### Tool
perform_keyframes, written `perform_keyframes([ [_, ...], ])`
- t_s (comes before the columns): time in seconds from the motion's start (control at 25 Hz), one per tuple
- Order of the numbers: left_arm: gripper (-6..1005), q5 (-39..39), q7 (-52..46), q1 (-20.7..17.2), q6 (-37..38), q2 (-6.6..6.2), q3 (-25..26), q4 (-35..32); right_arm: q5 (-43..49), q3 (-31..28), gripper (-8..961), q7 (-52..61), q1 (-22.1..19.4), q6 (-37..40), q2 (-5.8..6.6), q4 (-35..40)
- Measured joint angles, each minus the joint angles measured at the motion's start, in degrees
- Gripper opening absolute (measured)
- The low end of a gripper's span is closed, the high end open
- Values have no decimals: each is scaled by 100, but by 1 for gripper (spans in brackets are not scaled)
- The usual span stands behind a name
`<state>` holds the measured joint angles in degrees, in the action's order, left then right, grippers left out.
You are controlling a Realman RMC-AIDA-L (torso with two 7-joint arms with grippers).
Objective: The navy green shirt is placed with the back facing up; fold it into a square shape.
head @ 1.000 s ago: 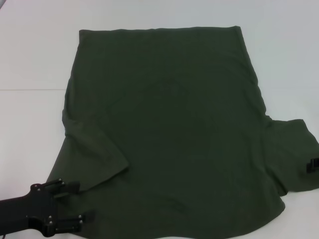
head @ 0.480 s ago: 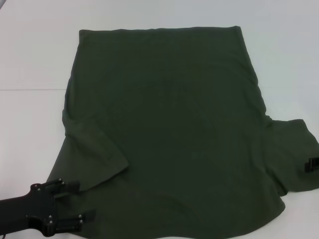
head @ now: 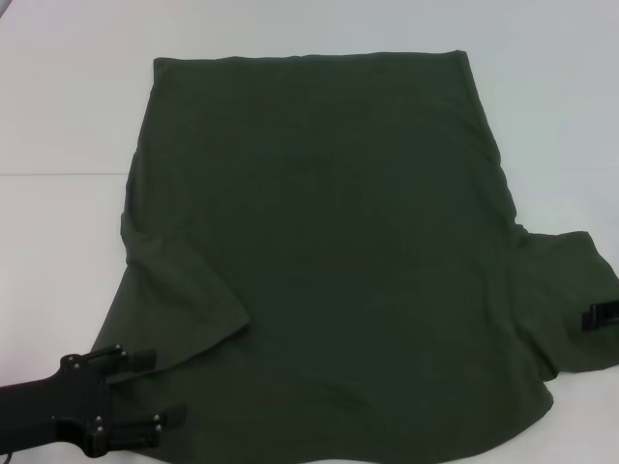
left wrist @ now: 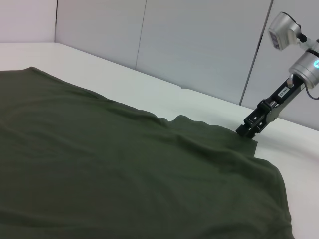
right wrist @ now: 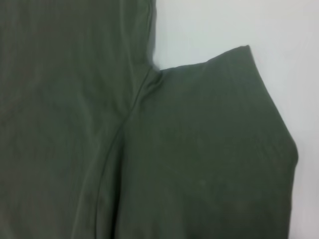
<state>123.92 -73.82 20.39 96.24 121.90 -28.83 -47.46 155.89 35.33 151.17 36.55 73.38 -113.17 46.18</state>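
The navy green shirt (head: 329, 242) lies spread flat on the white table (head: 68, 116), hem at the far side and sleeves near me. My left gripper (head: 153, 391) is open at the near left corner. Its fingers (head: 135, 360) sit at the edge of the left sleeve (head: 174, 309). At the right edge of the head view, my right gripper (head: 603, 316) touches the outer hem of the right sleeve (head: 566, 300). The left wrist view shows that gripper (left wrist: 247, 130) down at the sleeve's edge. The right wrist view shows the sleeve (right wrist: 209, 149) and the armpit seam.
White table surface surrounds the shirt on the left, far side and right. Grey wall panels (left wrist: 199, 45) stand behind the table's far edge in the left wrist view.
My left gripper has stayed in place. The right gripper's tip has crept a little further in over the right sleeve's hem. The shirt lies as before.
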Motion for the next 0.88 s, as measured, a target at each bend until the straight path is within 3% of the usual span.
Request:
perform_keyframes([
  [0.44,891,0,-9,28,0,0,0,0,-1,9,927,-21,-40,-19,39,-4],
  [0.88,891,1,-9,35,0,0,0,9,6,11,928,-37,-30,-76,-5,-7],
])
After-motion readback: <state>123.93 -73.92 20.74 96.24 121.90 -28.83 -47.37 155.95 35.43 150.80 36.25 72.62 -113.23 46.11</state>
